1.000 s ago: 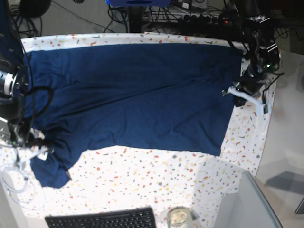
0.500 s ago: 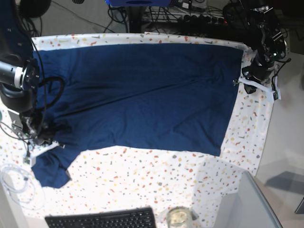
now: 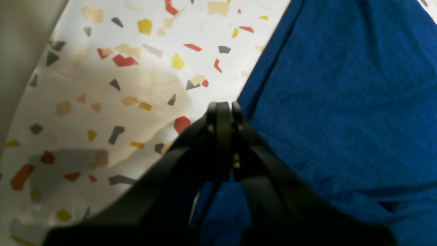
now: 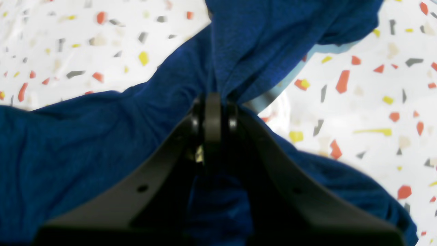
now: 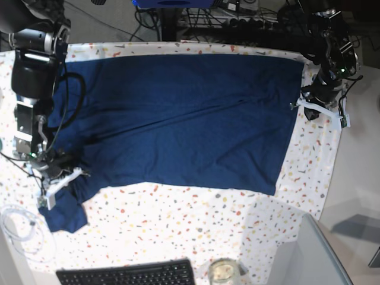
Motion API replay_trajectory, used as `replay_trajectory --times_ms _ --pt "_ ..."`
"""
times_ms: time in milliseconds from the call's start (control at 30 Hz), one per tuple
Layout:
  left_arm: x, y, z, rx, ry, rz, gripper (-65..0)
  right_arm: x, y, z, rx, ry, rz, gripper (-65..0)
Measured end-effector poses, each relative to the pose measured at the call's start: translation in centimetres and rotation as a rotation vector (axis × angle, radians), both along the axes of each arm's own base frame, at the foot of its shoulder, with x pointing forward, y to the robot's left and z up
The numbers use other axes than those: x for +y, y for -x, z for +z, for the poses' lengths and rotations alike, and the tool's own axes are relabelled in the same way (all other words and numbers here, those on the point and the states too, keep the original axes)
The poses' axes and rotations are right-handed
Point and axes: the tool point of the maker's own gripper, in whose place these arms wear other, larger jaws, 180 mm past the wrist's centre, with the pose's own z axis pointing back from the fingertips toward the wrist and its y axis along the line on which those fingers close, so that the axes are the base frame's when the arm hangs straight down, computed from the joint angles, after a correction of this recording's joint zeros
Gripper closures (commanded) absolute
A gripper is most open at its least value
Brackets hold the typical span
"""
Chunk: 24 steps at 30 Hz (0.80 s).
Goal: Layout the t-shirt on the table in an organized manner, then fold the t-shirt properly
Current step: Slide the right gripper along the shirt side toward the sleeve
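The navy t-shirt [image 5: 178, 119] lies spread across the speckled table [image 5: 178, 225], one sleeve bunched at the near left corner. My right gripper [image 5: 59, 183] is shut on that sleeve, and in the right wrist view the fabric [image 4: 259, 41] gathers into a twist at the closed tips [image 4: 213, 97]. My left gripper [image 5: 298, 107] sits at the shirt's right hem. Its jaws [image 3: 223, 106] are shut, with the tips at the hem edge over the table [image 3: 119, 85]; no cloth shows between them.
A black keyboard [image 5: 127, 274] and a glass jar [image 5: 224, 271] sit at the front edge. A plain grey surface [image 5: 309, 255] rises at the front right. White cable [image 5: 18, 228] coils at the front left. Dark cables and equipment crowd the back edge.
My right gripper shut on the sleeve and shifted inward, dragging the shirt's left edge with it. My left arm moved slightly, then stayed still.
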Motion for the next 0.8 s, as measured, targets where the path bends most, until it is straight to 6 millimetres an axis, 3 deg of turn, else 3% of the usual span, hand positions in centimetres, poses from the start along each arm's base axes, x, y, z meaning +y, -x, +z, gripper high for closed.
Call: replay_trajectory --times_ms 133,300,367,433,500,567,667,733,800 --pt "0.0 0.0 0.0 0.0 0.001 0.0 0.0 0.2 1.8 -1.0 0.033 0.009 0.012 0.0" --pt "-0.1 0.6 -1.0 0.024 0.016 0.008 0.0 2.4 3.7 -1.8 0.042 -0.017 0.104 -2.3" --pt "-0.2 0.9 -1.4 0.039 0.022 0.01 0.0 3.0 4.6 -2.6 0.091 -0.03 0.116 -11.9" --pt "-0.1 0.9 -1.4 0.04 0.019 0.01 0.0 3.1 5.7 -3.4 0.172 -0.026 0.129 -26.9" --pt "-0.2 0.8 -1.4 0.037 0.021 0.01 0.0 2.8 5.7 -2.6 0.181 -0.001 0.136 -38.1" --pt "-0.3 0.8 -1.4 0.036 0.023 0.01 0.0 2.0 4.1 0.3 0.086 0.027 0.124 -43.4" --pt "-0.2 0.8 -1.4 0.038 0.02 0.01 0.0 0.6 1.1 3.9 -0.02 0.029 0.075 -43.5" --pt "0.0 0.9 -1.3 0.035 0.016 0.01 0.0 -1.6 -1.4 4.5 -0.026 -0.005 -0.056 -43.8" --pt "0.1 1.1 -1.4 0.041 0.014 0.011 0.0 -3.7 -3.9 3.5 0.015 -0.038 -0.123 -43.8"
